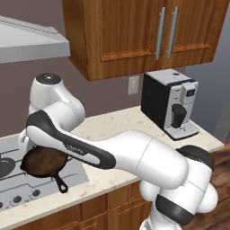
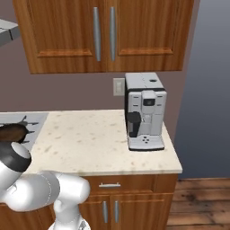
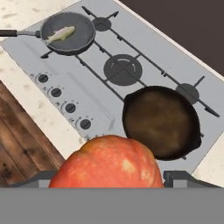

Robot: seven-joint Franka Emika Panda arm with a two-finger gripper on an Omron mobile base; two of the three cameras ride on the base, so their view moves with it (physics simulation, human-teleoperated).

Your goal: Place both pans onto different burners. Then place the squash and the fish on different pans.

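In the hand view, at six o'clock, the squash (image 3: 107, 162) is seen between the widely spread fingers, apparently clamped, though the pads are hidden. The empty brown skillet (image 3: 161, 120) lies just beyond, toward one o'clock, on its burner. The fish (image 3: 60, 34) is seen in the grey pan (image 3: 70, 32) at eleven o'clock.

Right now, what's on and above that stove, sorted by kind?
Pans: 2, a grey pan and a brown skillet
Fish: 1, in the grey pan
Squash: 1, between the gripper's fingers
Total: 4
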